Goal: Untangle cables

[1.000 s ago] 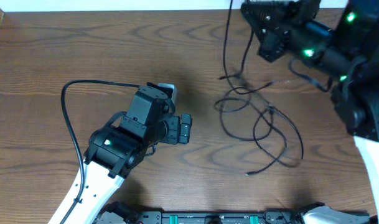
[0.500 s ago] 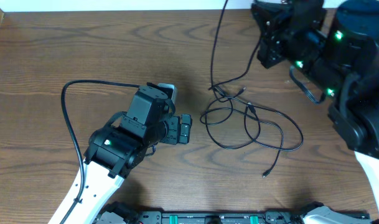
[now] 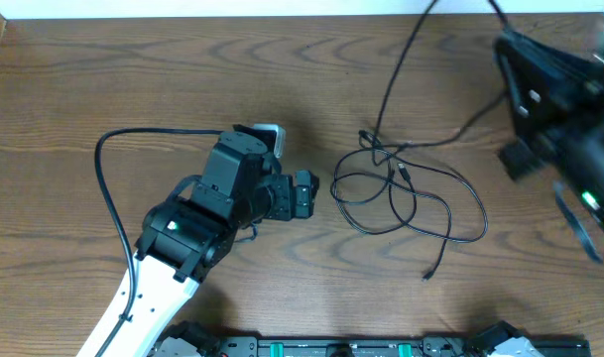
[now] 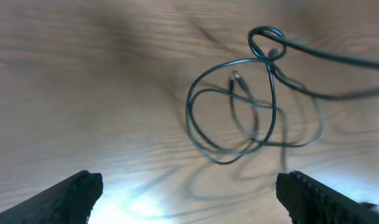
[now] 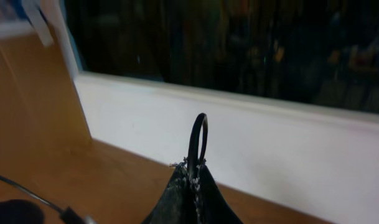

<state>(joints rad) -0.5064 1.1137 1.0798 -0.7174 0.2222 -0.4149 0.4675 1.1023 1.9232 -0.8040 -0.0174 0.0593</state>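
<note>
The cables [image 3: 401, 198] are being left in loose, overlapping loops on the worktop [image 3: 103, 79], right of centre. One strand [image 3: 396, 69] is being drawn up out of the tangle toward the right. What appears to be that same strand is being pinched, folded over, between the right fingers [image 5: 194, 180]. These are pressed together high above the worktop, probably so that the pull is teasing the knot apart. The left fingers [image 4: 68, 193] are being held spread wide and empty, near the loops and aimed at them, seemingly in readiness for a second strand to be pinned or taken.
</note>
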